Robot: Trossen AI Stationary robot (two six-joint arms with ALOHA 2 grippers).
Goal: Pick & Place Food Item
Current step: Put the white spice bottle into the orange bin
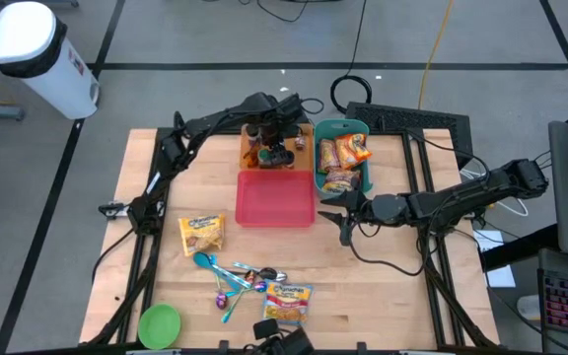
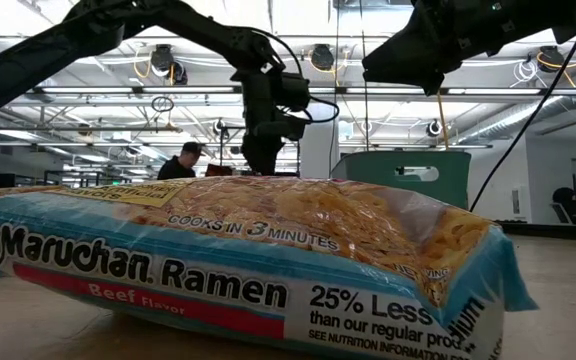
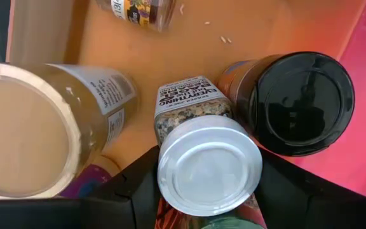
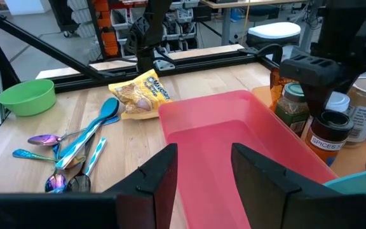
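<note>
The left gripper [image 3: 208,191] reaches down into the orange bin [image 1: 248,148] at the far side of the table, and its two dark fingers [image 3: 132,184] stand on either side of a seasoning jar with a silver lid [image 3: 208,168], pressed against the lid's sides, so it grips that jar. Just beside the jar stands a spice bottle with a black cap [image 3: 304,102], and on its other side a wide jar with a tan lid [image 3: 27,130]; a further jar lies on the bin's floor beyond them.

The right gripper [image 4: 205,168] hovers at the near right corner of the pink tray [image 4: 234,137], its fingers apart with nothing between them. The tray sits in front of the orange bin and is bare inside. To the right of both stands a teal bin [image 1: 365,126] filled with snack packets [image 1: 341,156].

On the wooden table [image 1: 383,286] nearer the front lie a yellow snack bag [image 1: 202,234], a cluster of blue and iridescent spoons [image 1: 235,279], a Maruchan ramen packet [image 1: 288,302] and a green bowl [image 1: 160,323] at the front left corner. In the low view the ramen packet fills the foreground, and a person [image 2: 180,160] shows in the room far behind it.
</note>
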